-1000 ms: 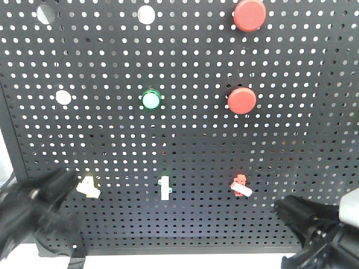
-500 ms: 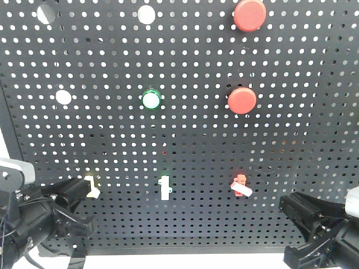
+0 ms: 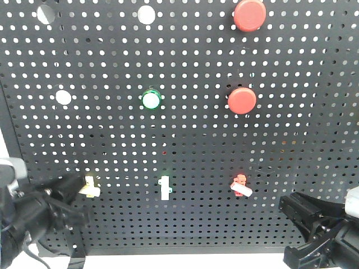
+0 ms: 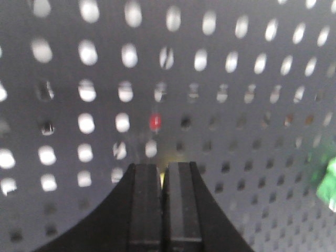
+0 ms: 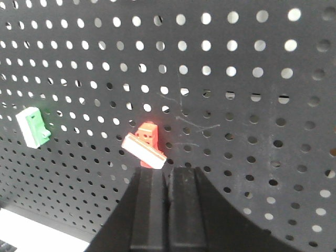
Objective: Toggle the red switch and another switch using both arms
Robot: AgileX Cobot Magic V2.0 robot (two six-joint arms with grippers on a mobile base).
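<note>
The red switch (image 3: 241, 185) sits low on the black pegboard (image 3: 196, 140), its white lever slanting down to the right. It also shows in the right wrist view, red switch (image 5: 146, 142), just above my right gripper (image 5: 167, 170), which is shut and empty. In the front view the right gripper (image 3: 285, 203) is below and right of it, apart from it. The pale yellow switch (image 3: 90, 186) is at lower left. My left gripper (image 3: 76, 188) is right beside its left side. In the left wrist view the left gripper (image 4: 163, 167) is shut, with only a yellowish glow past its tips.
A green-based white toggle (image 3: 164, 188) sits between the two switches and also shows as the green toggle (image 5: 33, 126). Higher up are two big round red buttons (image 3: 242, 100), a green round button (image 3: 151, 100) and white round caps (image 3: 63, 97). The board's bottom edge is just below the grippers.
The left gripper has shifted right and down beside the yellow switch, whose lever changed its tilt between frames. The right gripper has crept slightly and then held still.
</note>
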